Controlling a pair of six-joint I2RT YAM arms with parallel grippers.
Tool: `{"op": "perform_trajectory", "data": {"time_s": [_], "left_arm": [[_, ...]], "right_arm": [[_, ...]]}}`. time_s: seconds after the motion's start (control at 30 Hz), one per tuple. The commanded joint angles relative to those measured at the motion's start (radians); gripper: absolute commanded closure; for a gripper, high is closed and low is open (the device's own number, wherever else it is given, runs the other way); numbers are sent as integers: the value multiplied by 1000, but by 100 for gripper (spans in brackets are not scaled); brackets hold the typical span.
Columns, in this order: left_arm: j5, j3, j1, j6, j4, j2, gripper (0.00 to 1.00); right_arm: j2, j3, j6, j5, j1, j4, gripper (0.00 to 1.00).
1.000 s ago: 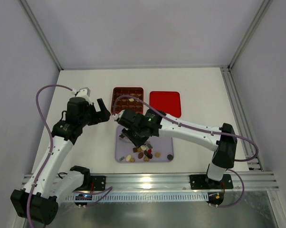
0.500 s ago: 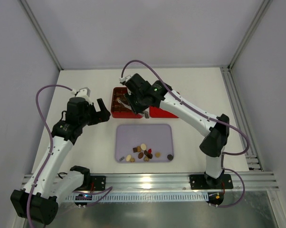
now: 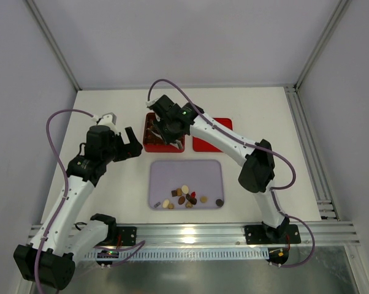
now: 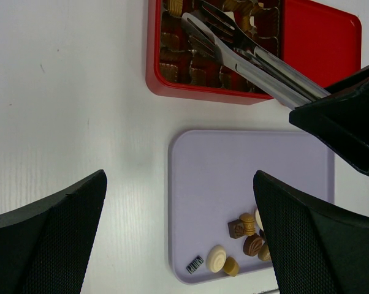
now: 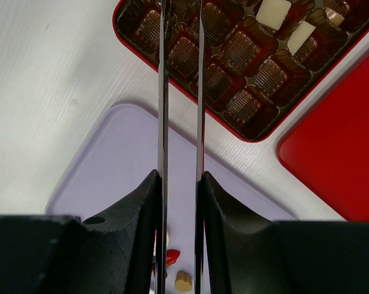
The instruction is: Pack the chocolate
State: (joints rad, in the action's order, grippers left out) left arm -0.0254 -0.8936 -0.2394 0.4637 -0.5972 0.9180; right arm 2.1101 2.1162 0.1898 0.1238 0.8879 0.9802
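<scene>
Seemingly mid-delivery: beyond the lilac tray (image 3: 197, 174), over the red box (image 4: 152, 67), the right gripper (image 5: 179, 184) pinches metal tongs (image 4: 246, 58) narrowly; whether they carry a piece is unclear. Next, aim for an empty cell. The left gripper (image 3: 133, 144) gapes wide, idle. Tiny brown, tan and cream chocolates (image 3: 186, 197) cluster on the tray, with a few already boxed.

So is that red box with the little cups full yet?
Mostly empty. Most cups in the red box sit bare; only a few hold chocolates.
</scene>
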Motion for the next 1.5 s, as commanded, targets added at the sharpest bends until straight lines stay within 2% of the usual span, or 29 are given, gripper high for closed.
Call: {"op": "perform_trajectory", "data": {"time_s": [0.0,0.47,0.53,1.17,1.47], "left_arm": [[8,-22,5,-8,10,-19,0],[5,-24,6,-7,10,-16,0],[7,-24,5,-7,10,-18,0],[5,-24,6,-7,10,-18,0],[8,-22,6,-7,10,-19,0]], "right_arm": [[7,56,-6,-7,2,-57,68],[30,54,-3,-24,2,-63,67],[33,57,-1,-27,3,-63,63],[50,84,-6,-29,2,-43,59],[7,108,-12,10,2,-40,59]]}}
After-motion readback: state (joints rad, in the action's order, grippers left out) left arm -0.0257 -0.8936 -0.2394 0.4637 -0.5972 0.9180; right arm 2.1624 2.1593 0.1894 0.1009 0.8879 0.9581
